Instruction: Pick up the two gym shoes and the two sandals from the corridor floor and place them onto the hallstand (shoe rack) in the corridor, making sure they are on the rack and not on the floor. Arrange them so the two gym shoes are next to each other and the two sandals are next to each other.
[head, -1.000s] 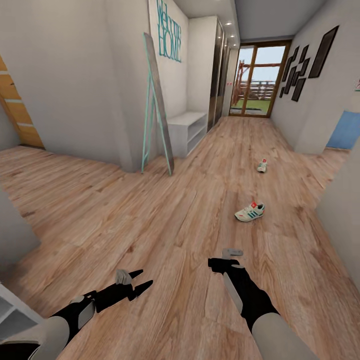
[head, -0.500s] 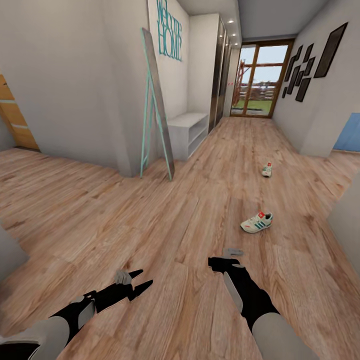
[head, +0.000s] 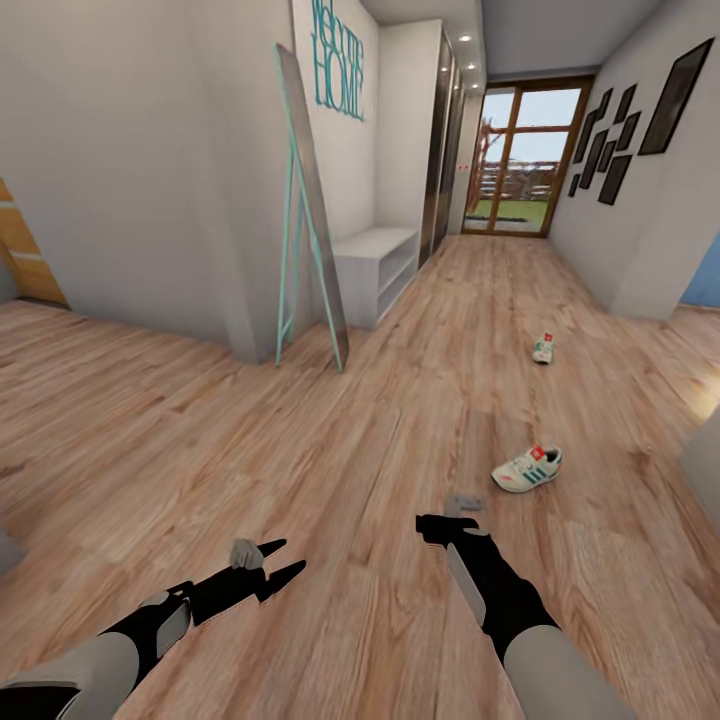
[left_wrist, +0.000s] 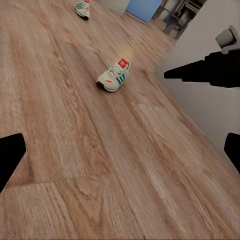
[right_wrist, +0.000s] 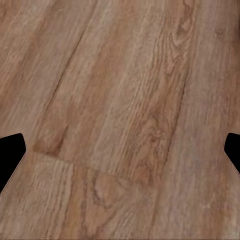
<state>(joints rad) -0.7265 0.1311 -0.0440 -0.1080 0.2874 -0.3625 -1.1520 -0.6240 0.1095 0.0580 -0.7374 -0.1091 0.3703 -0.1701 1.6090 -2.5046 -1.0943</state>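
- Both arms reach low over the floor (head: 300, 450): left end effector (head: 285, 560) and right end effector (head: 440, 525) spread wide, empty.
- Nearer sneaker (head: 527, 468) lies ahead right; the view has rolled closer.
- Second sneaker (head: 543, 348) lies beyond.
- White shoe rack (head: 375, 265) stands far left, unloaded.

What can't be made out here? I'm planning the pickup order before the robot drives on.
- Far white sneaker with green stripes: too small in the head view to tell its toe direction; cut by the edge in the left wrist view.
- Low white shelf unit: its tiers are seen at an angle and partly blocked by the teal-framed leaning mirror.
- Right hand: its fingers overlap in the head view, so its opening is unclear.
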